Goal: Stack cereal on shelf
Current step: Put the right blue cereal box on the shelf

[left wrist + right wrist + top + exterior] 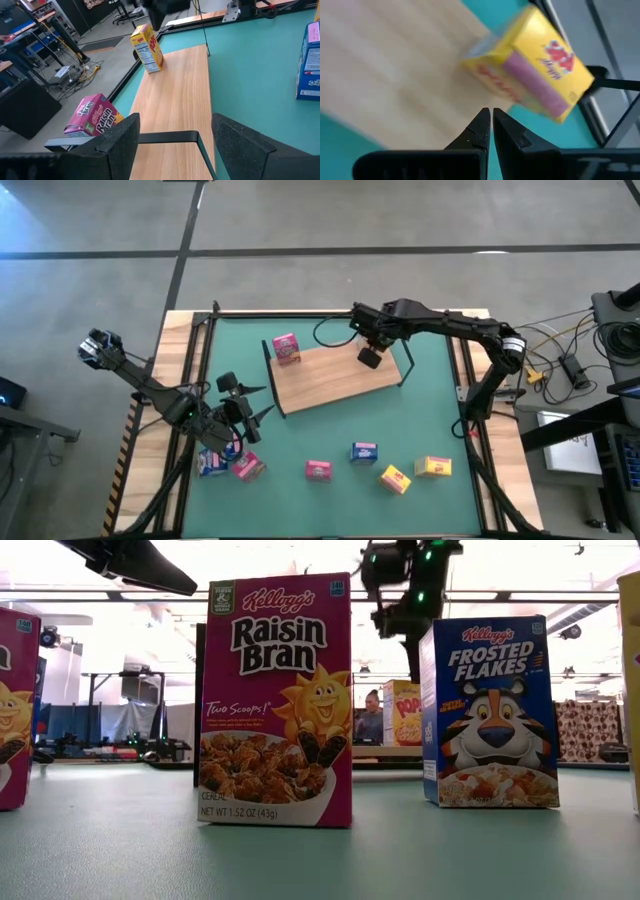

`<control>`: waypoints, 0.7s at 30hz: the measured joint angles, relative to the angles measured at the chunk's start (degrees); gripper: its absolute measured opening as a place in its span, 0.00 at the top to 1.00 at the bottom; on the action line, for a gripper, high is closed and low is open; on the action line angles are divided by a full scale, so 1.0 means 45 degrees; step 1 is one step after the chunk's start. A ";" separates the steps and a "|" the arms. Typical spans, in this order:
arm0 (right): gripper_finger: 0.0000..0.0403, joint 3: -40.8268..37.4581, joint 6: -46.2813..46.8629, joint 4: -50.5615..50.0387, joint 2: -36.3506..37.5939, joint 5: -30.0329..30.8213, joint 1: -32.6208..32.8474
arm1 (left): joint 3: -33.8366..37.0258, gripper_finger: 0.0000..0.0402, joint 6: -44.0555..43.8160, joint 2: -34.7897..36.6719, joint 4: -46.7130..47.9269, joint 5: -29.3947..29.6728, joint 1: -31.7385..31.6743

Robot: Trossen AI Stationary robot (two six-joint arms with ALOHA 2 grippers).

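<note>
Right end effector (pixel 490 120) pinched closed over the shelf (pixel 335 380) by a yellow box (pixel 530 62), left end effector (pixel 175 137) spread open, empty, near the shelf's other end.

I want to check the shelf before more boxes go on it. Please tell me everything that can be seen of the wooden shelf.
The shelf is a flat, light-brown board with a wood grain. It lies at an angle on the green mat. Thin black wire frames stand at its ends. A pink box sits at one end and a yellow box stands near the other. Its middle is bare. The right gripper, shut and empty, hovers just above it beside the yellow box.
</note>
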State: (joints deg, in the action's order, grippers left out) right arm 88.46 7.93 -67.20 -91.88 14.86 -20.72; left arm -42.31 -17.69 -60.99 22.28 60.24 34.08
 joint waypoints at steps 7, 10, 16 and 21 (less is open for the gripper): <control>0.97 -0.1140 -0.0332 0.2168 0.1644 -0.0072 0.1540 | 0.0006 0.43 -0.0149 0.0000 -0.1079 -0.0645 -0.0004; 0.97 -0.2378 -0.0831 0.3916 0.2755 -0.0107 0.2291 | 0.0006 0.43 0.0183 0.0000 -0.2089 -0.1239 0.0001; 0.97 -0.5419 -0.1514 0.8188 0.4999 -0.0505 0.3593 | 0.0006 0.43 0.1049 0.0000 -0.3896 -0.2098 0.0001; 0.97 -0.7917 -0.1780 1.1070 0.6546 -0.0657 0.4483 | 0.0006 0.43 0.1800 0.0000 -0.5345 -0.2442 0.0001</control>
State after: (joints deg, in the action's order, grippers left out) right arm 52.84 -0.08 -17.38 -62.43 11.90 -0.55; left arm -42.28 -9.59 -60.99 -1.77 49.25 34.09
